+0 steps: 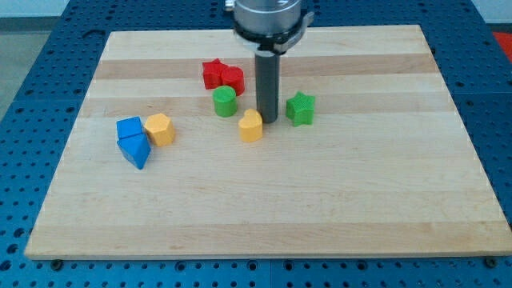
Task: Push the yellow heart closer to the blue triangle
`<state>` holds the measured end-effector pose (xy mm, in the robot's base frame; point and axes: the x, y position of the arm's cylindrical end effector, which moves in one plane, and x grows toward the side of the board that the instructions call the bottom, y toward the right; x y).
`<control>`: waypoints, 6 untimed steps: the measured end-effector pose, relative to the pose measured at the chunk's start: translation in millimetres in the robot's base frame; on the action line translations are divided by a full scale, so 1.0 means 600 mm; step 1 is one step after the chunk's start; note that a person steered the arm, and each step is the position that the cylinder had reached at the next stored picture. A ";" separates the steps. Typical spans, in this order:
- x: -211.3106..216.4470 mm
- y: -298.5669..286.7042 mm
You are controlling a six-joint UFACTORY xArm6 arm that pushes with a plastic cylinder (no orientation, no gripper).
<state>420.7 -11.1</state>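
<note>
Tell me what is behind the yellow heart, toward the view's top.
My tip stands just behind the yellow heart, at its upper right; whether they touch I cannot tell. Further back stand the green cylinder and two red blocks. The heart covers the board directly behind it.

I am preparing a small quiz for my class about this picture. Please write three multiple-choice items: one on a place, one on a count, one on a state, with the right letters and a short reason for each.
1. Where is my tip?
A. Just to the view's right of the yellow heart
B. Beside the blue triangle
C. Off the board

2. How many green blocks are there?
A. One
B. Two
C. Three

3. The yellow heart and blue triangle are:
A. Touching
B. Stacked
C. Apart

Key: 1 A, the rod ends next to the heart; 2 B, a green cylinder and a green star; 3 C, the yellow hexagon and bare wooden board lie between them.
</note>
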 end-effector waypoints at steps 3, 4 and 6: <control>0.012 0.010; 0.041 -0.006; 0.068 -0.149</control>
